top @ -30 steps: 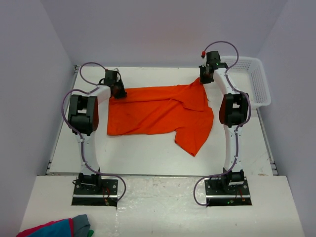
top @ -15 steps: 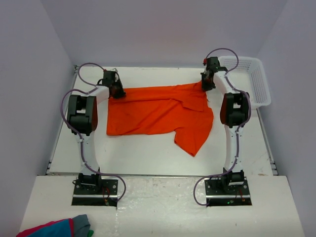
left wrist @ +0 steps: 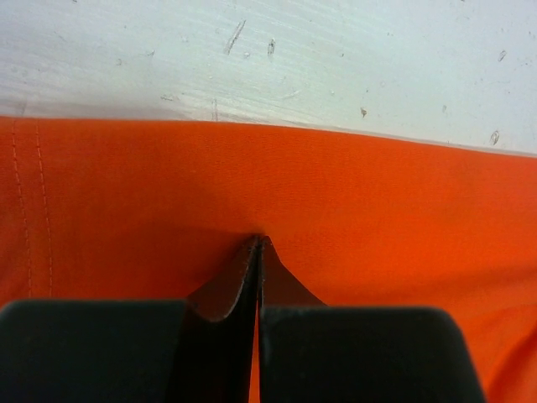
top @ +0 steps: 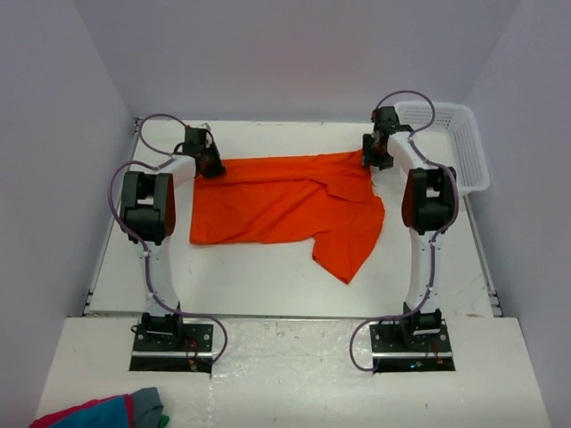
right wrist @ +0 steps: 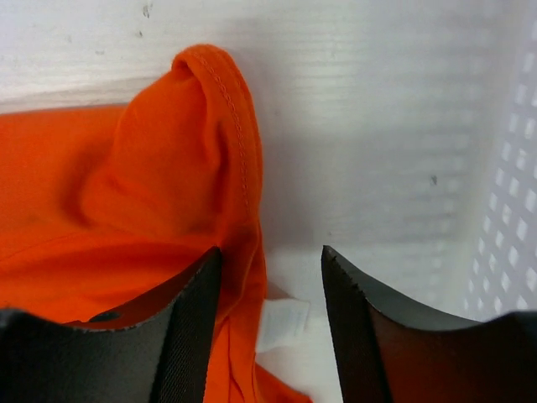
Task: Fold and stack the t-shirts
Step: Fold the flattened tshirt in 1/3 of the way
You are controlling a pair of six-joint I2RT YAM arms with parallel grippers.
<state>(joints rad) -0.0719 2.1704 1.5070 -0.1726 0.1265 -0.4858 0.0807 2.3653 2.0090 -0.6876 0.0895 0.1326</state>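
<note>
One bright orange t-shirt (top: pixel 285 201) lies spread across the white table, a flap hanging toward the front right. My left gripper (top: pixel 211 166) is at its far left corner. In the left wrist view the left gripper (left wrist: pixel 258 240) is shut, its tips pinched together on the t-shirt's cloth (left wrist: pixel 377 210). My right gripper (top: pixel 373 159) is at the far right corner. In the right wrist view the right gripper (right wrist: pixel 270 252) stands open over the hemmed edge of the t-shirt (right wrist: pixel 159 185); the left finger touches the cloth and a white label (right wrist: pixel 281 323) shows between the fingers.
A white plastic basket (top: pixel 464 147) stands at the far right of the table, its wall (right wrist: pixel 512 210) close to my right gripper. A red, blue and grey cloth bundle (top: pixel 103 413) lies at the near left, in front of the arm bases.
My right gripper has opened and let go of the shirt's far right corner, which has settled onto the table. The left gripper has stayed shut at the far left corner.
</note>
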